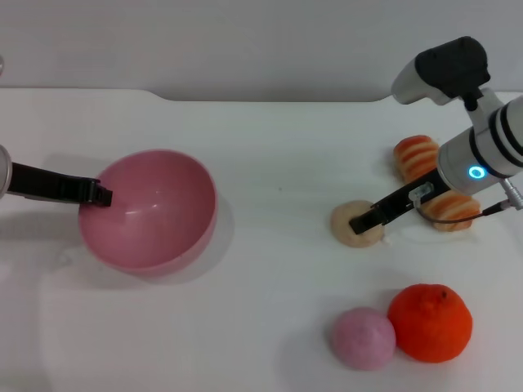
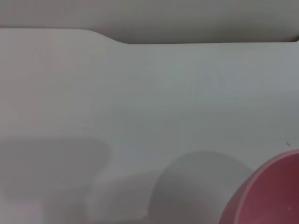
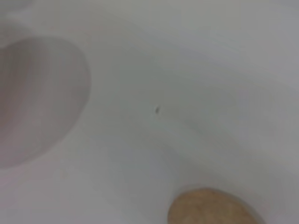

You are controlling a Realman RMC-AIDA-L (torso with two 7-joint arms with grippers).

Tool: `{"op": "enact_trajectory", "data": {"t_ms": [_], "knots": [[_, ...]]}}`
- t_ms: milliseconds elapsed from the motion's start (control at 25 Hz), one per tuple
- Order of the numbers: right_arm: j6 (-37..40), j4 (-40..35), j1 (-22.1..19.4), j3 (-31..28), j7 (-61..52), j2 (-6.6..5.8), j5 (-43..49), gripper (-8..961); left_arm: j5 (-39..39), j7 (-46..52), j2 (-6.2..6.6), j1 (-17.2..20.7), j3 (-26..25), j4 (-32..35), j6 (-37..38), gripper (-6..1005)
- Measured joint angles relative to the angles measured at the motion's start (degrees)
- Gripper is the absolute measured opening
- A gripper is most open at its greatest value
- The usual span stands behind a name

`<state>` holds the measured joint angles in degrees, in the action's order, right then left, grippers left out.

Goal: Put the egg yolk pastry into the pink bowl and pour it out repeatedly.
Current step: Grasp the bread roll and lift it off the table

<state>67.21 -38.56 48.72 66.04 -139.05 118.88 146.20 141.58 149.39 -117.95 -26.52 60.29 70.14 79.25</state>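
Counted from the head view, with the pink bowl (image 1: pixel 151 211) as the landmark: there is one pink bowl, alone on the left side of the white table (image 1: pixel 278 147). Every food item lies to the bowl's right. One egg yolk pastry (image 1: pixel 356 224) is the nearest to it. One orange-striped bread roll lies farther right, beyond the pastry. One pink-purple ball (image 1: pixel 363 337) and one orange fruit (image 1: pixel 430 322) sit touching each other, nearer the table's front edge than the bowl.
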Motion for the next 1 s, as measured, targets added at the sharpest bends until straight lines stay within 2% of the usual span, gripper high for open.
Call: {"op": "enact_trajectory", "data": {"t_ms": [120, 440, 760, 880, 1000], "knots": [[-0.6, -0.3, -0.1, 0.8, 0.2, 0.02, -0.1, 591, 0.0, 0.0, 0.00, -0.1, 0.0, 0.0, 0.0, 15], [-0.4, -1.9, -1.4, -0.2, 2.9, -0.26, -1.0, 481, 0.0, 0.0, 0.00, -0.5, 0.0, 0.0, -0.1, 15], [2.5, -4.7, -3.5, -0.6, 7.8, -1.08, -8.2, 431, 0.0, 0.0, 0.00, -0.7, 0.0, -0.2, -0.2, 15], [4.7, -8.0, -4.4, -1.4, 7.9, -1.22, -8.3, 418, 0.0, 0.0, 0.01, -1.0, 0.0, -0.4, -0.3, 15], [8.2, -14.9, -5.4, -3.7, 8.0, -1.21, -8.6, 404, 0.0, 0.0, 0.01, -1.4, 1.2, -0.6, -0.6, 15]]}}
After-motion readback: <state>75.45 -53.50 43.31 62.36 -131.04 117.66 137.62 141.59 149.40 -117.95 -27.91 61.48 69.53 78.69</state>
